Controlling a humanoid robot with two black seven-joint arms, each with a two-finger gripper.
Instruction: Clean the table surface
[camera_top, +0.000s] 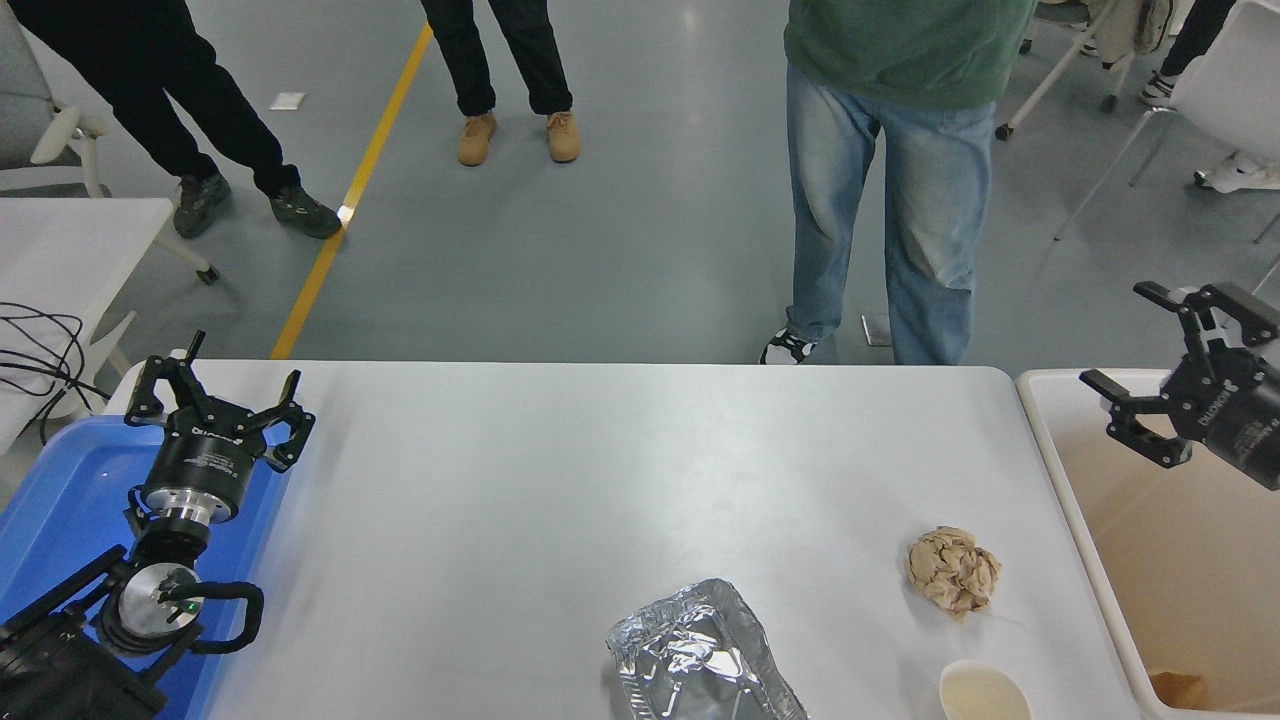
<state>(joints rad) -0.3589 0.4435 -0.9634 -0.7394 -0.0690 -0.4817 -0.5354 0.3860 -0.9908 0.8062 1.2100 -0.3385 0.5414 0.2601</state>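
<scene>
Jaws spread on right gripper (1165, 368) above beige bin (1060, 480), left gripper (215, 400) parked, spread

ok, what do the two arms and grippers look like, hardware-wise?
Both are black. The left gripper has claw-like linked fingers on a round black body with white lettering, a silver metal wrist ring, black cable loops and a small green light. The right gripper matches, also with white lettering.
</scene>
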